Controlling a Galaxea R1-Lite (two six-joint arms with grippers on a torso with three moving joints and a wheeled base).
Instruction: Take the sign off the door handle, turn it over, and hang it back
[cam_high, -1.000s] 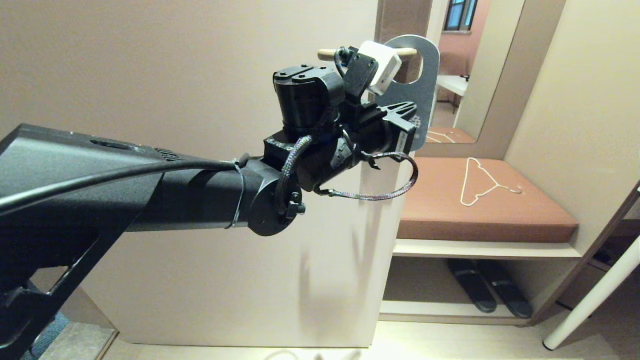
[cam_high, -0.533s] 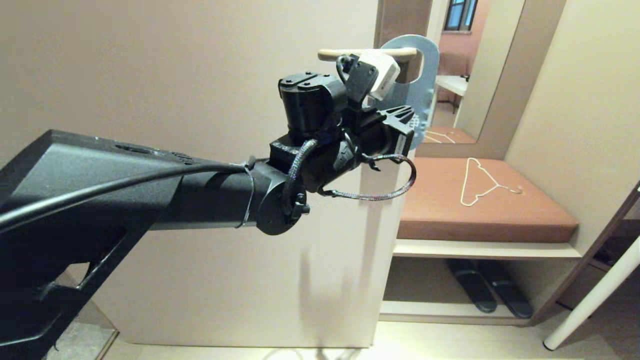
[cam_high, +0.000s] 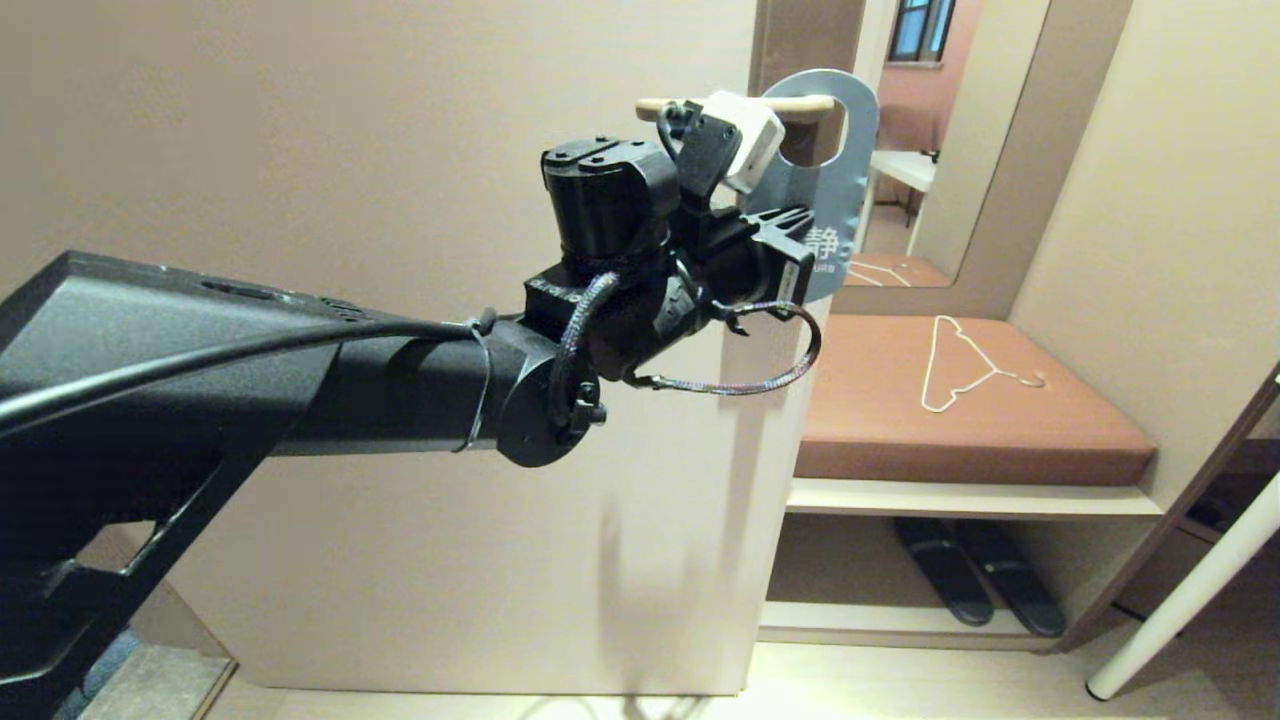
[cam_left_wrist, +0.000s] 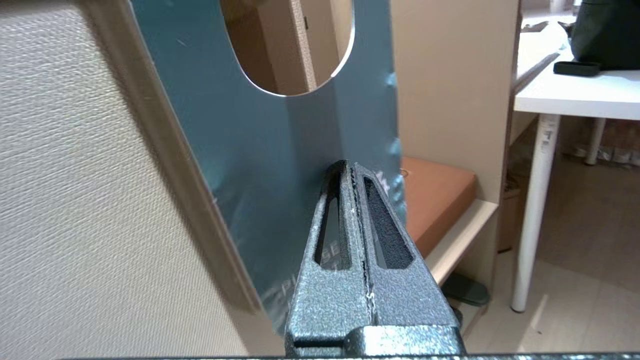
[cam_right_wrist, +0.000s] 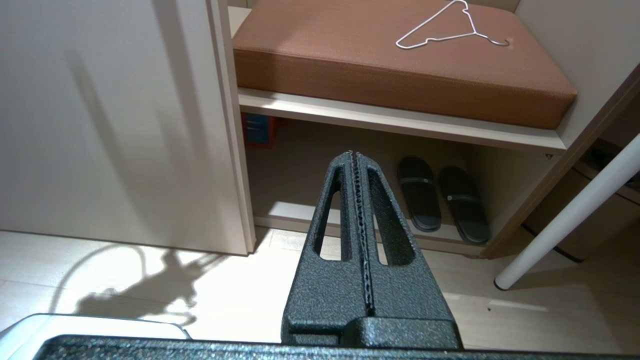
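The left claw (cam_left_wrist: 350, 172) is shut at the blue sign's (cam_high: 835, 200) lower part, apparently mid-removal; next, slide its hole leftward off the door handle (cam_high: 800, 104).

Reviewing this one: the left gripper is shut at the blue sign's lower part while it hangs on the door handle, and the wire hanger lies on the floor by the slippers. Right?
Not quite. The wire hanger lies on the brown cushion, as the head view shows. The rest holds: the left gripper is shut at the sign hanging on the door handle.
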